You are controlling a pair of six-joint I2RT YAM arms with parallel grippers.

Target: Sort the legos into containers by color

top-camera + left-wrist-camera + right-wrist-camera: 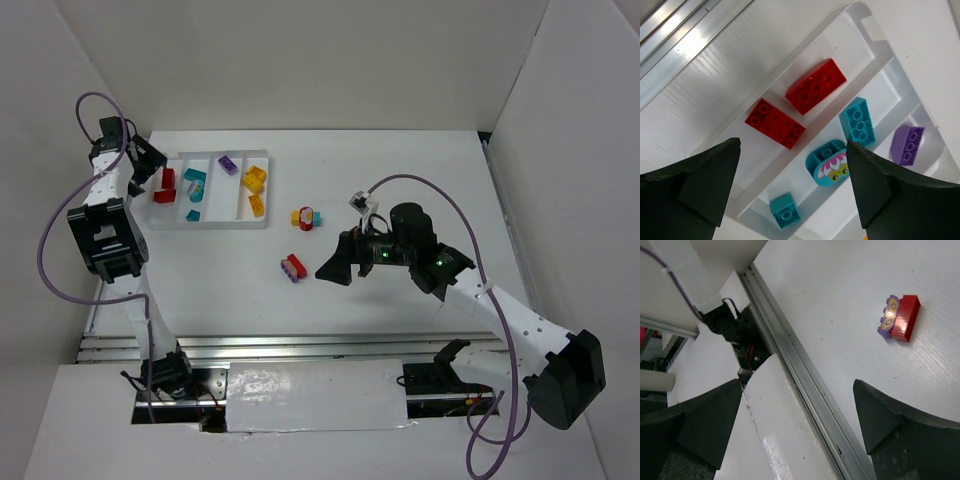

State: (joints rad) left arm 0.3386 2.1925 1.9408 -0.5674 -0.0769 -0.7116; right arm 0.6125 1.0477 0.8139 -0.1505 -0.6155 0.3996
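Hovering over red bricks (pixel 815 86) in the tray (pixel 225 225), left tool (pixel 792 144) spread wide, empty | right tool (pixel 797 385) apart too, red-purple lego (pixel 899 317) nearby on worktop (pixel 400 180)

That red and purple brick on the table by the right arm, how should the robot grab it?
Probably from straight above, with the open right gripper closing across the narrow width of the red and purple brick, one finger on each long side. It lies on the table with nothing touching it, so both sides are free.
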